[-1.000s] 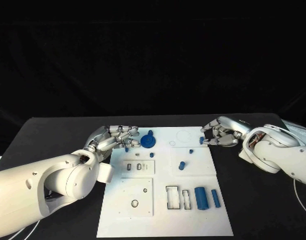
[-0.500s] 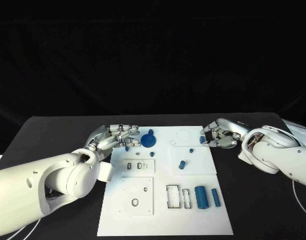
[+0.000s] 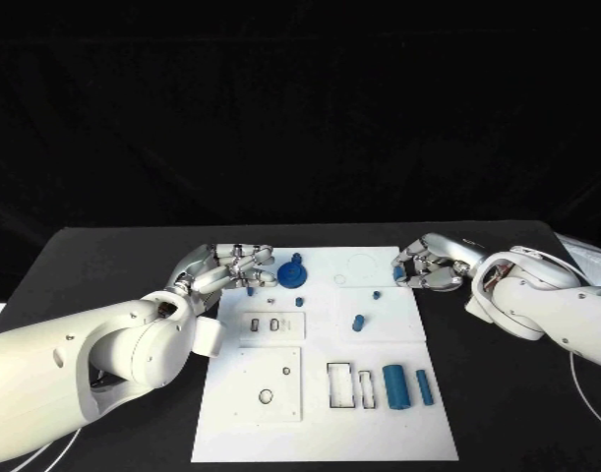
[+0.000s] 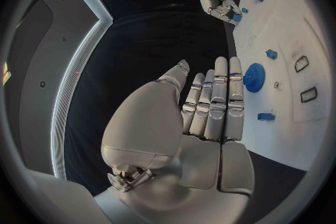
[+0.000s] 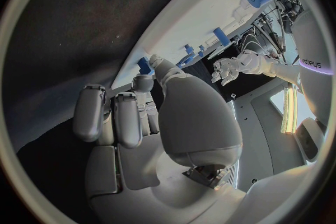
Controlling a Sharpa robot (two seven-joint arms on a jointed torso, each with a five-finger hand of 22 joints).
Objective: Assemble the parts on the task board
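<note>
**Small part in a fingertip pinch at the board's far right edge**

Your right hand [image 3: 432,267] sits at the far right edge of the task board [image 3: 386,413], thumb and a finger closed on a small blue part [image 5: 144,65]. The pinch looks shallow, so the likely failure is the piece twisting out or dropping off the board onto the black table [image 3: 101,265], where it would be hard to recover. Move slowly and keep it over the white surface.

Your left hand [image 3: 229,267] hovers at the far left edge with fingers straight, close together and holding nothing, just beside the blue gear [image 3: 292,273]. A careless sweep could knock the gear or the small blue peg [image 4: 265,116] next to it.

Between the hands, the far middle of the board is open. The near right holds two blue cylinders [image 3: 408,386] beside a rectangular slot [image 3: 340,386]; stay above them when reaching in.
</note>
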